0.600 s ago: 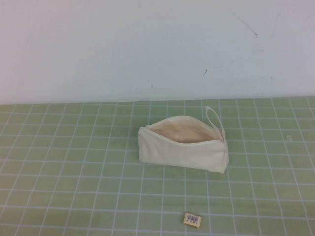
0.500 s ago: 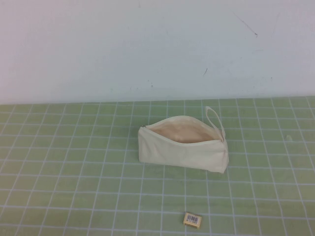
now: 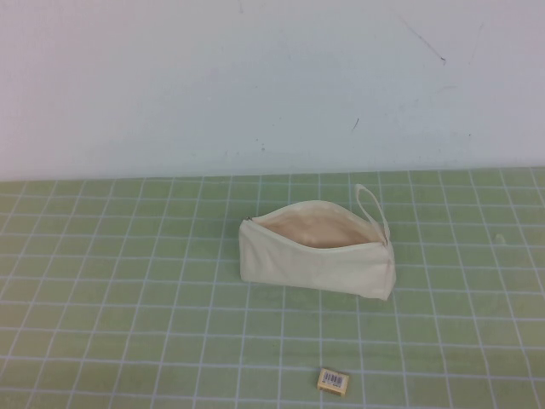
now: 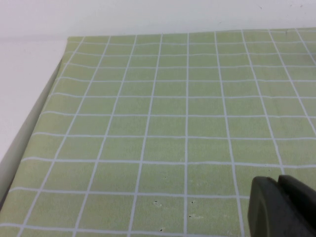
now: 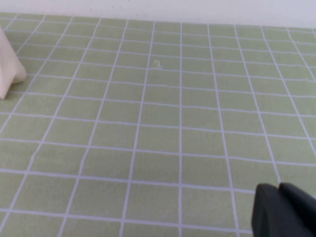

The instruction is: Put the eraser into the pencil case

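The cream-white pencil case (image 3: 317, 253) lies in the middle of the green grid mat, unzipped, its beige lining showing and its loop strap (image 3: 372, 207) at the right end. The tiny tan eraser (image 3: 333, 381) with a barcode label lies on the mat near the front edge, in front of the case. Neither arm shows in the high view. My left gripper (image 4: 279, 185) is shut and empty over bare mat. My right gripper (image 5: 278, 190) is shut and empty over bare mat; one end of the pencil case (image 5: 9, 69) shows at the edge of its view.
The green grid mat (image 3: 128, 281) covers the table up to a white wall (image 3: 255, 85) at the back. In the left wrist view the mat's edge (image 4: 34, 123) borders a white surface.
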